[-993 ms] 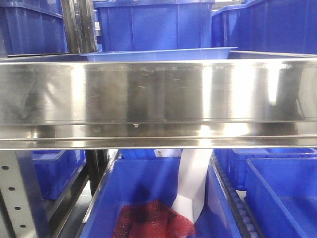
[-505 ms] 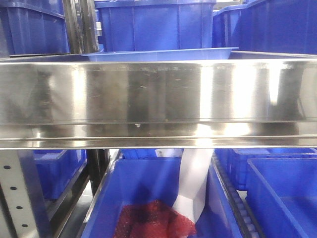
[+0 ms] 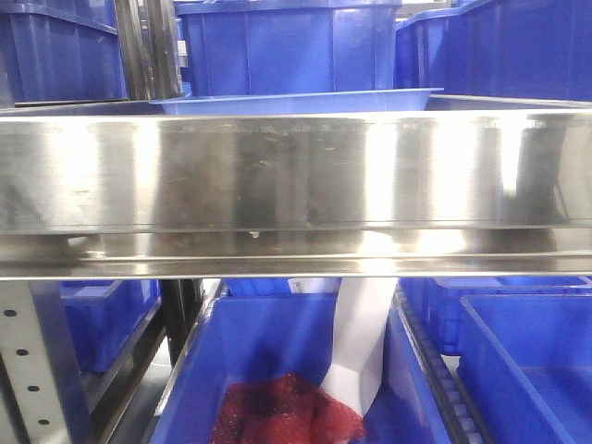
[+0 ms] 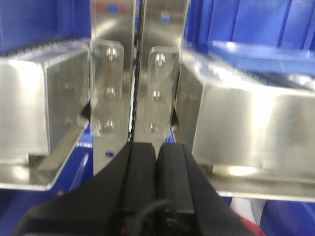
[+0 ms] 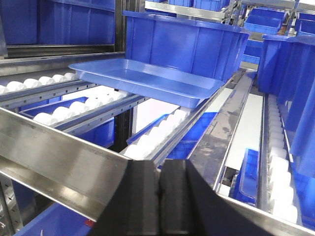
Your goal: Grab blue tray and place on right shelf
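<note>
The blue tray [image 5: 147, 78] is shallow and light blue. It lies on the white rollers of the right shelf [image 5: 59, 162], behind the shelf's shiny steel front lip. In the front view only the tray's rim [image 3: 296, 102] shows above the lip [image 3: 296, 176]; in the left wrist view a corner of it [image 4: 261, 51] shows at upper right. My right gripper [image 5: 160, 169] is shut and empty, just in front of the lip, apart from the tray. My left gripper [image 4: 156, 152] is shut and empty, facing the steel uprights [image 4: 138, 88] between two shelf sections.
Deep dark-blue bins [image 5: 187, 44] stand behind the tray and to its right [image 5: 290, 64]. Below the shelf sits a blue bin [image 3: 296, 370] holding a red mesh bag [image 3: 287, 412] and a white sheet [image 3: 361, 342]. A perforated grey upright [image 3: 28, 370] stands at lower left.
</note>
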`<action>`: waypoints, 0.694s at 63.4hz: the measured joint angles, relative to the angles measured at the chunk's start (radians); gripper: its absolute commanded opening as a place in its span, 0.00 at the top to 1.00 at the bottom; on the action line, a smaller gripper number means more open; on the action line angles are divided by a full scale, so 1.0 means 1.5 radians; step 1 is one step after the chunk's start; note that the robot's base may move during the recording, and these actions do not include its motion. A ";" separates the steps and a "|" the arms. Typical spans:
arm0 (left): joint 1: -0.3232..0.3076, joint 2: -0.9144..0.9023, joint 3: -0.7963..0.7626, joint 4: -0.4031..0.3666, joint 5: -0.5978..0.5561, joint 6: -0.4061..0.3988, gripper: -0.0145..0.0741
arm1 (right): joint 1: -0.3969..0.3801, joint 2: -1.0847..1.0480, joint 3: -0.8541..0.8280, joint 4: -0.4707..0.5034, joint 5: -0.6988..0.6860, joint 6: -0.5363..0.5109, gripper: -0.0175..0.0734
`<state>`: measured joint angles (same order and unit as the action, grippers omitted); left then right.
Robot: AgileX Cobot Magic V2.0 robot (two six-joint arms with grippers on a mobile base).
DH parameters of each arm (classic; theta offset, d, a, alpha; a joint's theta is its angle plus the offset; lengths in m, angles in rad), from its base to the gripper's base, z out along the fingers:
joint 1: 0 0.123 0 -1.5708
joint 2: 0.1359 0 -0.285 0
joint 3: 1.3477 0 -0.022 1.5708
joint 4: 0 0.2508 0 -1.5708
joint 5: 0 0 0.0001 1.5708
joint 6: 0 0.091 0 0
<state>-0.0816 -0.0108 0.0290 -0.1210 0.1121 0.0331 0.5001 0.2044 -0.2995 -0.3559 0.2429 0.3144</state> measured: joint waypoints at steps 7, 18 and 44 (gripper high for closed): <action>0.000 0.000 0.000 0.000 -0.002 0.000 0.89 | 0.000 0.000 0.000 0.000 0.000 0.000 0.75; 0.000 0.000 0.000 0.000 -0.002 0.000 0.89 | 0.000 0.000 0.000 0.000 0.000 0.000 0.75; 0.000 0.000 0.000 0.000 -0.002 0.000 0.89 | 0.000 0.000 0.000 -0.001 0.003 -0.001 0.75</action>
<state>-0.0808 -0.0108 0.0290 -0.1210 0.1088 0.0331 0.5001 0.2044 -0.2995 -0.3577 0.2471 0.3122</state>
